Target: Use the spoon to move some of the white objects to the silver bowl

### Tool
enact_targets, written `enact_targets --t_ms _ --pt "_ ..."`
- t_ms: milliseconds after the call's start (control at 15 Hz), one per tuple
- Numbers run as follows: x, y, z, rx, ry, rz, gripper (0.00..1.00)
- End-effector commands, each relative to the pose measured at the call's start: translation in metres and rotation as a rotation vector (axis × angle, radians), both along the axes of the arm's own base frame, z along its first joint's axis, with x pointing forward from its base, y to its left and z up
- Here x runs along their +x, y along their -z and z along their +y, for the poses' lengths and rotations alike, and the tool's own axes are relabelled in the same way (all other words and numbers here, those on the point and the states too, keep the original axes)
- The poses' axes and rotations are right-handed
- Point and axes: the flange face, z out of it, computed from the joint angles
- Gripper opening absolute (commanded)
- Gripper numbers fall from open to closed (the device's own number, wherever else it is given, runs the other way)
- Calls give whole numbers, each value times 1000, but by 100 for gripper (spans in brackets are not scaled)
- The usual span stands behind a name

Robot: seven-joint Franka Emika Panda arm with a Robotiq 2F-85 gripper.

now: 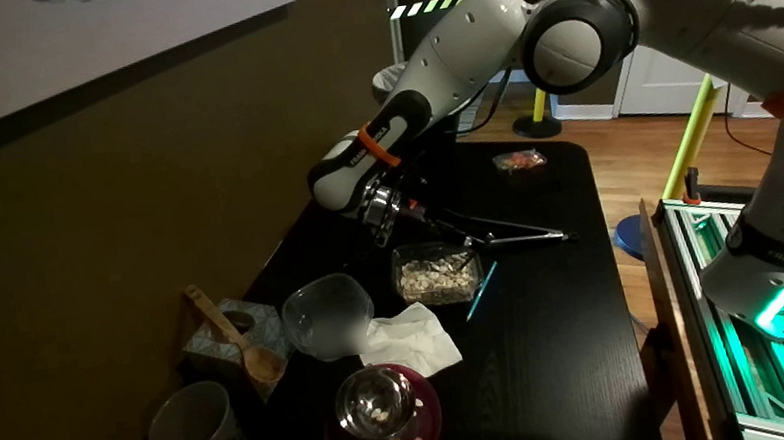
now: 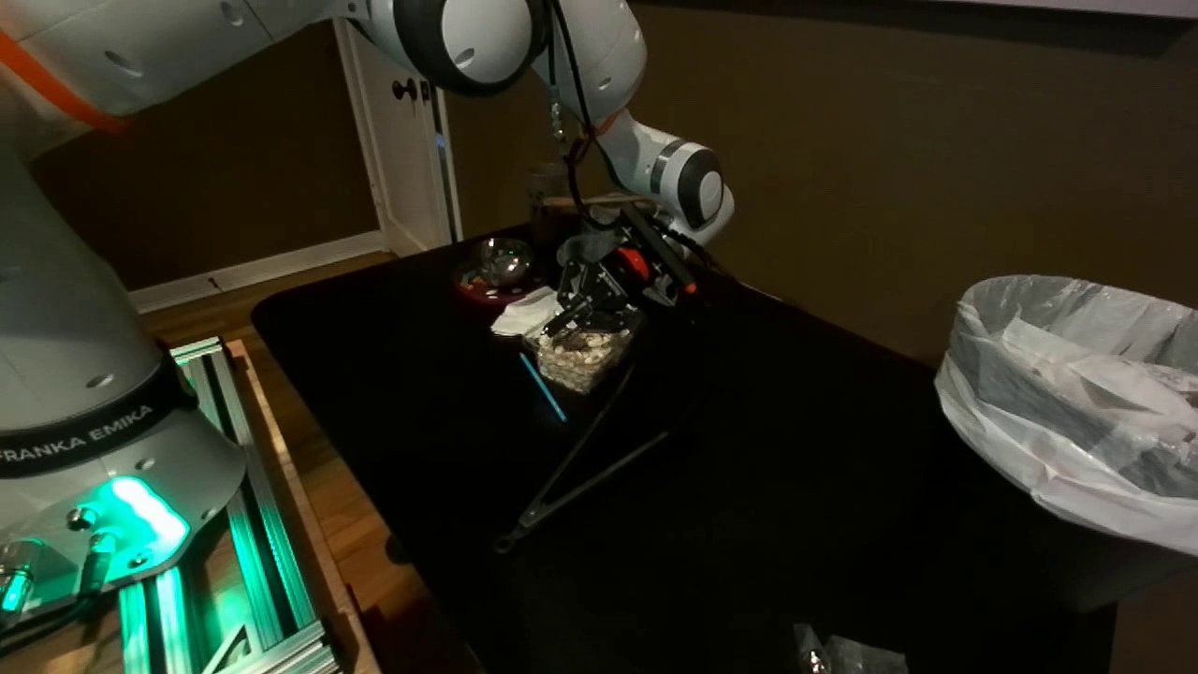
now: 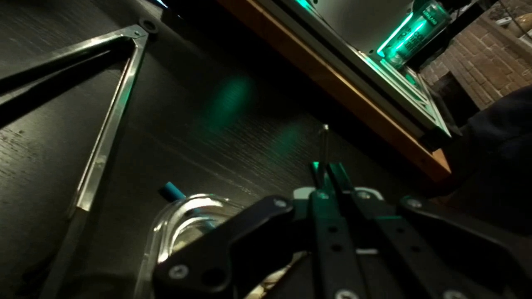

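Our pincer is pinching the spoon (or so we're judging), a few white objects are lying in the silver bowl, with more scooping probably remaining.

Silver bowl shiny metal; tray glossy plastic; napkin matt paper; tongs smooth metal.

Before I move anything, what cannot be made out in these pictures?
In the wrist view, thin rod: lower end hidden by the gripper.
There, tongs: tips cut off by left and bottom edges.
In an exterior view, tub: near side partly blurred.
In an exterior view, silver bowl: white lumps too small to count.
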Motion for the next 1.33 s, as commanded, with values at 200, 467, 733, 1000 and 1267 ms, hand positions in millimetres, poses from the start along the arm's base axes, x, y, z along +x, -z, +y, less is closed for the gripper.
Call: enact_targets --t_ms 200,467,733,1000,1267 --pt "4 19 -4 122 91 65 1" --pt "10 23 -20 171 141 56 1" --pt "11 23 -35 242 184 65 1" --pt "10 25 -42 301 204 93 1" --pt "7 28 -45 355 217 124 1"
